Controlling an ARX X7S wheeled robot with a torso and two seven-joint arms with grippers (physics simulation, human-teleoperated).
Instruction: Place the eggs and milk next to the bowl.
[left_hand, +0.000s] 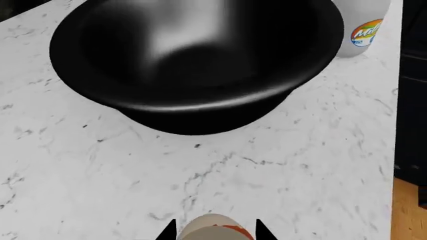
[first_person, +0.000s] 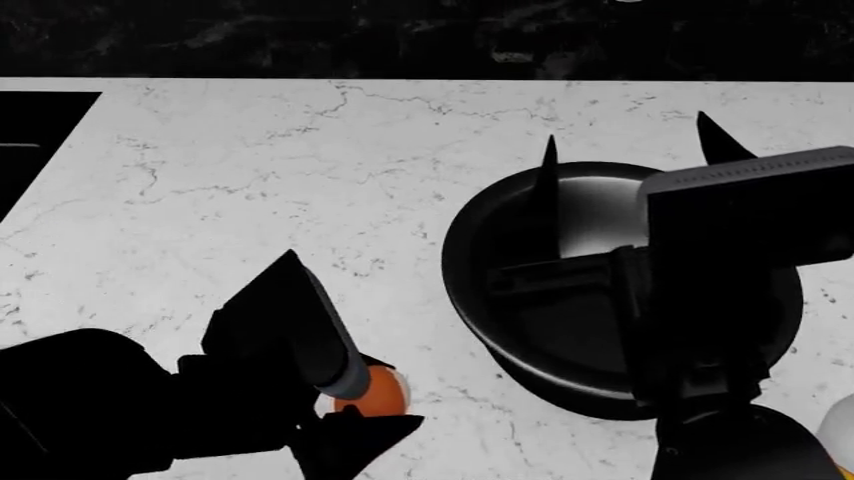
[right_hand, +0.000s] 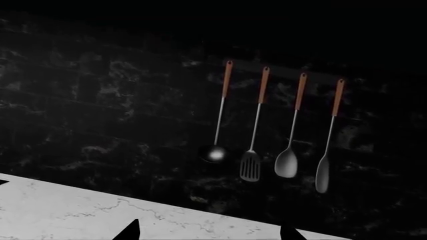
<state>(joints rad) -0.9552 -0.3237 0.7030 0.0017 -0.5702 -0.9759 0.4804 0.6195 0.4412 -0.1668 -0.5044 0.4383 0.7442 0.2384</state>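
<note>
One egg (left_hand: 215, 227) sat clamped in my L gripper (left_hand: 215, 234), low over the counter (left_hand: 100, 170) short of the bowl (left_hand: 193, 60). Milk (left_hand: 360, 30) stood just off bowl's near right side. R gripper (first_person: 627, 165) hung spread, empty, above bowl.

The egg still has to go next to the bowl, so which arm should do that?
The left. Its gripper already has an egg between its jaws, low over the counter near the bowl. The right gripper is raised above the bowl, apparently empty.
</note>
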